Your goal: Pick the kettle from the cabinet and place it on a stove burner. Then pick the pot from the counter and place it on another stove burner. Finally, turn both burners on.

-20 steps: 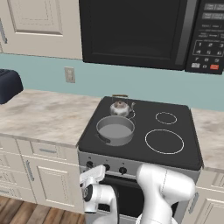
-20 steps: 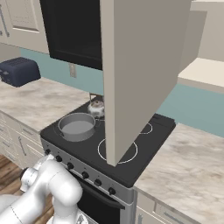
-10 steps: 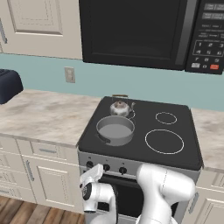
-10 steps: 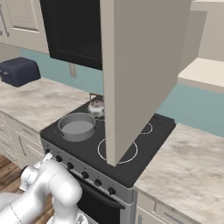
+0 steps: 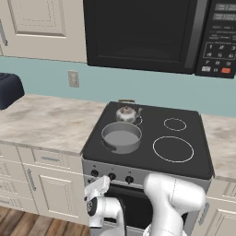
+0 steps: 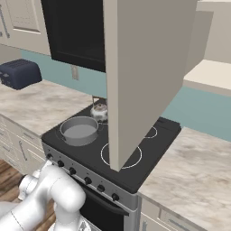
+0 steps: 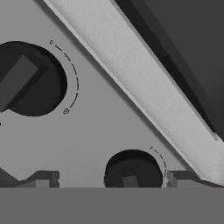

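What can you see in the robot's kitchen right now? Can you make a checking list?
Surface: black cooktop set in the marbled counter.
Job's things: kettle on a back burner; pot on the front burner beside it; both apart from the gripper.
Clutter: dark toaster on the counter.
Grippers: gripper open, one stove knob between its fingertips, another knob further off.
Cables: nothing seen.
Surroundings: microwave above the stove, wall outlet, open cabinet door.
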